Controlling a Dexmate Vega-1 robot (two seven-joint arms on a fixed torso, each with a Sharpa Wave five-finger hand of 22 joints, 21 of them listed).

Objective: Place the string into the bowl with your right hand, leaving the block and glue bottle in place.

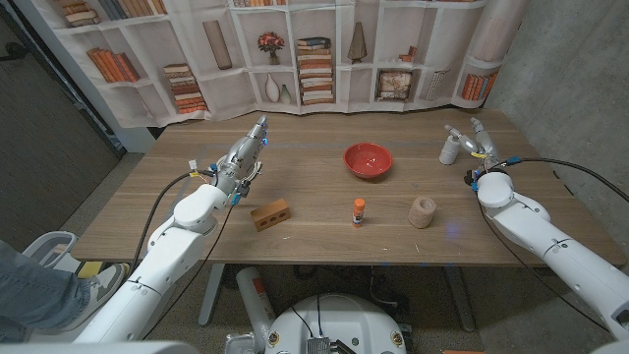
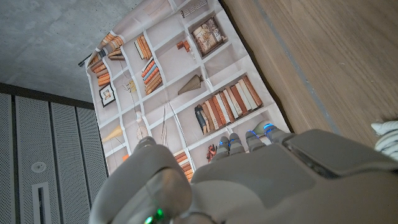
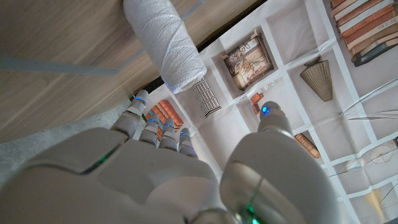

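My right hand is empty, fingers apart, beside a white spool at the far right. The string stands upright near the front edge, nearer me than the bowl.

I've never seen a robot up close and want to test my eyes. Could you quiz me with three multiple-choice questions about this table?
1. What stands between the wooden block and the tan spool?
A. a cup
B. glue bottle
C. a book

2. What colour is the bowl?
A. red
B. blue
C. white

3. What does the bowl hold?
A. string
B. a block
C. nothing

Answers:
1. B, the glue bottle stands in line between them.
2. A, the bowl is plainly red.
3. C, its inside is bare.
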